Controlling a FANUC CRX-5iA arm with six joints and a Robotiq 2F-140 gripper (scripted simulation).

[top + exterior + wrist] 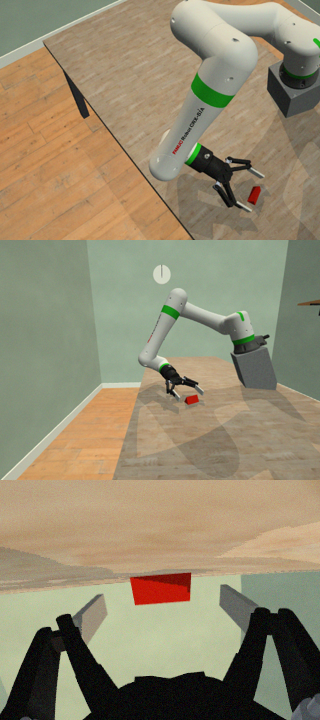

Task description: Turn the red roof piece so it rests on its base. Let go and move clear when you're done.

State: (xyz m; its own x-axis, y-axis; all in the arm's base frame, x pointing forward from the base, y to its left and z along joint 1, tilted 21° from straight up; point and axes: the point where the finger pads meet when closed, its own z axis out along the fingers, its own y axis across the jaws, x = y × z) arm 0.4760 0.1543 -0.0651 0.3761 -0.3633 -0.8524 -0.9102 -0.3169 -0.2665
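From the top, the red roof piece [254, 195] [191, 399] [161, 589] lies ridge-up on the surface [124, 103] [165, 446] [160, 525], jaws wide around nothing. Outside, it looks based (turn and release done, I'd judge); at the wrist, it sits ahead between spread pads, withdrawal remaining.

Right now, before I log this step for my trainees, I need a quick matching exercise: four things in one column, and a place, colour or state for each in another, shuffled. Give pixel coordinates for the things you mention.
Things:
1. Roof piece [254, 195] [192, 399] [160, 591]
2. Gripper [257, 192] [191, 395] [162, 599]
3. Block under the arm's base [301, 102] [255, 369]
4. Wall disc [157, 274]

Matches:
A. Grey, on the table top
B. Pale and round, with a dark line
C. Red, ridge upward, on the table top
D. Open, its two fingers apart with neither touching the red piece

Right pairs: 1-C, 2-D, 3-A, 4-B
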